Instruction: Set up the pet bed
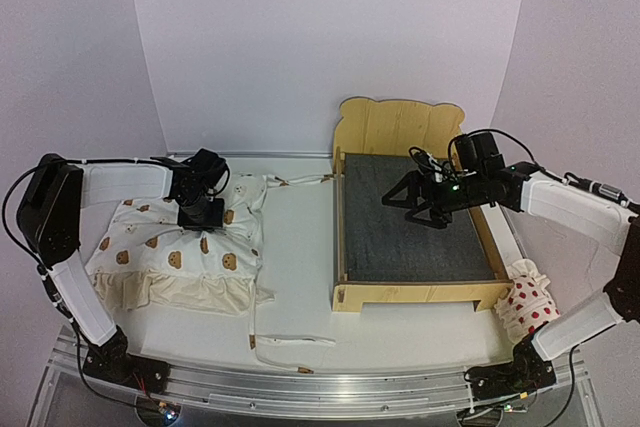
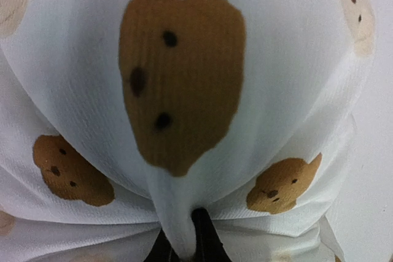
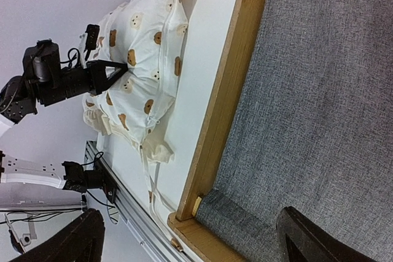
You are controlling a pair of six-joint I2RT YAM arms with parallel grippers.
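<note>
Pale lilac walls enclose a white table (image 1: 300, 267). The pet bed (image 1: 420, 247) is found on its right half, headboard toward the far edge, felt base bare. The left jaws are pinched on a fold of the bear-print cushion (image 1: 170, 257) at the left side. The right jaws are spread wide over the base, empty. Cushion placement is judged in hand, and a release onto the table left of the bed is called for next.

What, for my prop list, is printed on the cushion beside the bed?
The cushion has brown bear faces on cream, clearest in the left wrist view.
</note>
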